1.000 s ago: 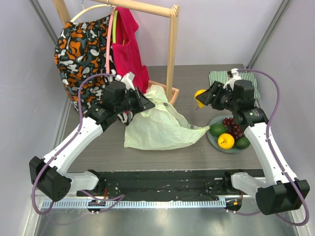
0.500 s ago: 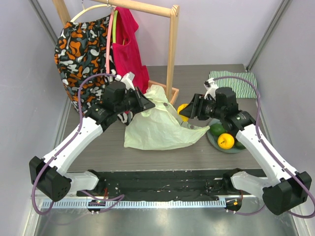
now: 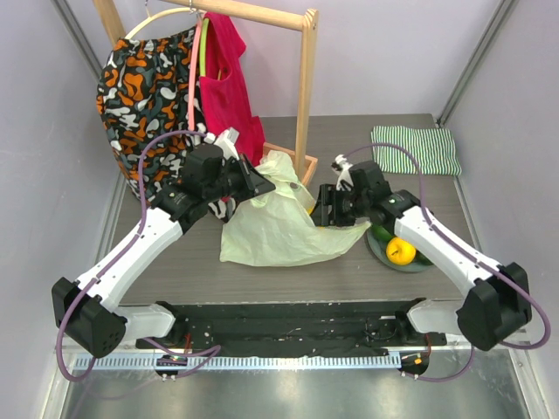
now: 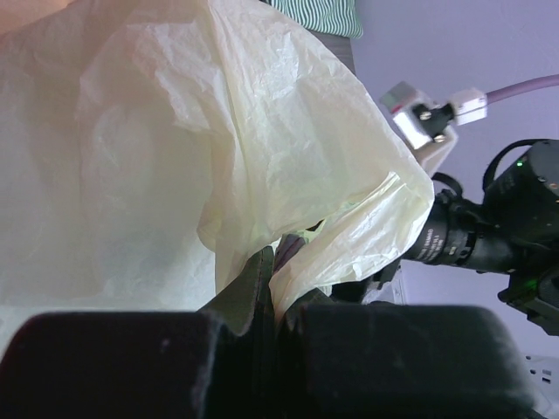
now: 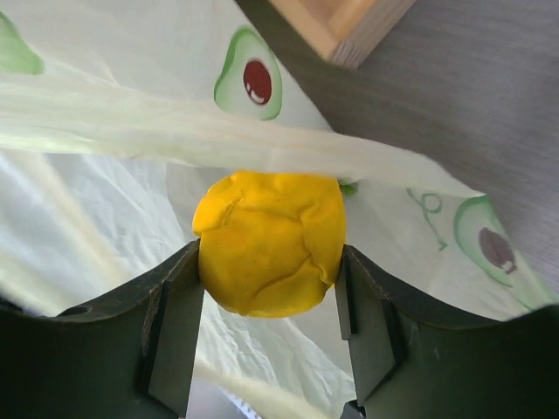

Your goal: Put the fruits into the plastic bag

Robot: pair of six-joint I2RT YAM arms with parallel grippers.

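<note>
The pale-green plastic bag (image 3: 279,218) lies mid-table with its mouth facing right. My left gripper (image 3: 262,184) is shut on the bag's upper rim (image 4: 288,218) and holds it up. My right gripper (image 3: 320,211) is shut on the lumpy yellow fruit (image 5: 269,240) and sits at the bag's mouth, over the avocado-printed film (image 5: 249,83). In the top view the fruit is hidden by the gripper. A yellow apple (image 3: 400,250) and a green avocado (image 3: 384,232) remain on the grey plate (image 3: 377,249), partly hidden by the right arm. The grapes are hidden.
A wooden clothes rack (image 3: 304,87) with a red garment (image 3: 229,78) and a patterned one (image 3: 144,83) stands behind the bag; its base corner shows in the right wrist view (image 5: 345,26). A green-and-white striped cloth (image 3: 415,148) lies at the back right.
My right gripper has carried the lumpy yellow fruit leftward from above the plate to the bag's mouth. The left gripper and the bag have stayed put.
</note>
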